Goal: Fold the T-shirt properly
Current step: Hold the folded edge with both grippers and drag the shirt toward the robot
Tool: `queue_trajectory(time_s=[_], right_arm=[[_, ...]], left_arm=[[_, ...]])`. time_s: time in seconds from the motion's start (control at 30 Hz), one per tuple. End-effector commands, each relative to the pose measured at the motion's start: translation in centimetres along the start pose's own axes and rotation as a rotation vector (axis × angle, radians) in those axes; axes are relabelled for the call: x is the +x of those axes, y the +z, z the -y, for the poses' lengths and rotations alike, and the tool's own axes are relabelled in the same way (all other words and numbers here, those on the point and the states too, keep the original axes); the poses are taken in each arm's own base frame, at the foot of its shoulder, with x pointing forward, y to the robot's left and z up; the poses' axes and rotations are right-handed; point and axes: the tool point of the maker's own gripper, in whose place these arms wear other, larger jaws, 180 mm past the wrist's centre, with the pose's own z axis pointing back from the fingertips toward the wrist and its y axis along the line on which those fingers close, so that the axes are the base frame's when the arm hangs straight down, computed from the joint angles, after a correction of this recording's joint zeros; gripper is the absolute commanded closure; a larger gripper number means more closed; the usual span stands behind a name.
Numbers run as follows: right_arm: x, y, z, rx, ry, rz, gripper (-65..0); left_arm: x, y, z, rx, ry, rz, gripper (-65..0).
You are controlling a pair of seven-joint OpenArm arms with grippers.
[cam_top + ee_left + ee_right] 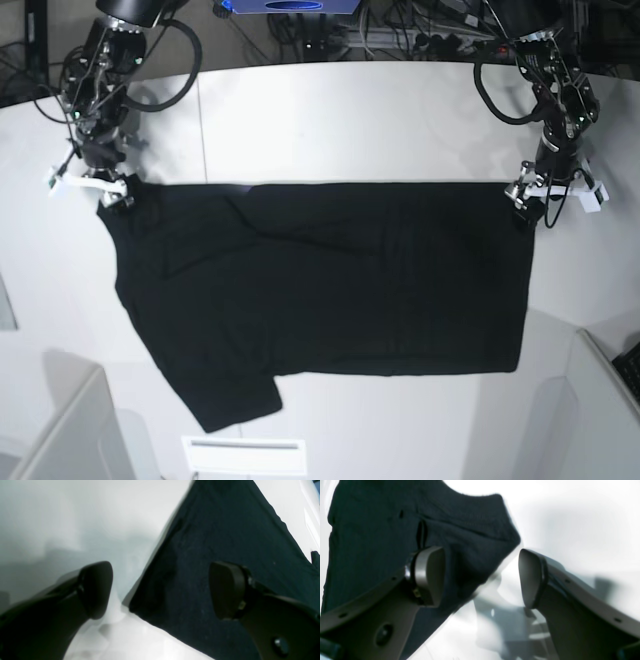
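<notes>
Starting on the left of the base view, I have my right gripper (482,577) over the T-shirt's (320,280) upper corner on that side, and its jaws stand wide. In the right wrist view one finger (430,577) is over the black cloth, the other (532,580) just past its edge, over the white table (330,130). A corner of the shirt lies between them, the fabric unpinched; whether either fingertip brushes it, I can't tell from here.

Moving across, the shirt spreads between my two grippers and on toward the near side of the table, dark and loosely laid out, a few creases running from beside the right gripper into the middle. Below its near edge, between the two grippers' sides, there's a pale rectangular outline (245,456) on the tabletop.

And over to the right, here's my left gripper (161,590), also wide, nothing clamped in it. The shirt's other upper corner sits between its fingers, one finger over cloth, the other over bare white surface. Contact there, again, I can't make out.
</notes>
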Motion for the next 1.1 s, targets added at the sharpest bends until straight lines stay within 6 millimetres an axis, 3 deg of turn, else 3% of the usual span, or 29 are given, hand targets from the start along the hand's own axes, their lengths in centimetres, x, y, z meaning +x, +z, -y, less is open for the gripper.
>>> queue_trajectory(time_s=[0.0, 0.23, 0.47, 0.63, 0.73, 0.87, 0.9, 0.97, 1.07], right_arm=[[-0.5, -0.1, 0.1, -0.01, -0.005, -0.028, -43.2], [-1.5, -1.0, -0.4, 0.03, 0.016, -0.064, -42.6], [-2.7, -1.6, -0.2, 0.045, 0.026, -0.102, -38.1], [-3.3, -2.0, -0.2, 0.044, 0.02, -0.119, -35.3], [-3.5, -2.2, 0.1, 0.038, 0.018, -0.123, -27.5], [-2.9, -2.2, 0.3, 0.034, 0.029, -0.116, -11.3], [-2.7, -2.3, 0.2, 0.037, 0.03, -0.112, -7.1], [-2.3, -2.4, 0.1, 0.038, 0.026, -0.104, 0.0], [-1.8, -2.3, 0.1, 0.04, 0.025, -0.092, 0.0]], left_arm=[[-0.7, 0.0, -0.3, 0.012, 0.01, -0.04, -58.4], [-0.6, -0.4, -0.1, 0.008, 0.022, -0.041, -58.1], [-0.9, -0.5, -0.3, 0.011, 0.028, -0.049, -37.2], [-0.9, -0.5, -0.3, 0.011, 0.028, -0.049, -31.4], [-1.2, -0.5, -0.3, 0.012, 0.029, -0.062, -24.8], [-2.6, -0.9, -0.7, 0.021, 0.05, -0.13, -2.6], [-2.8, -1.0, -0.8, 0.023, 0.054, -0.137, 0.0], [-3.0, -1.0, -1.0, 0.028, 0.057, -0.143, 0.0], [-2.7, -0.9, -0.7, 0.022, 0.046, -0.139, 0.0]])
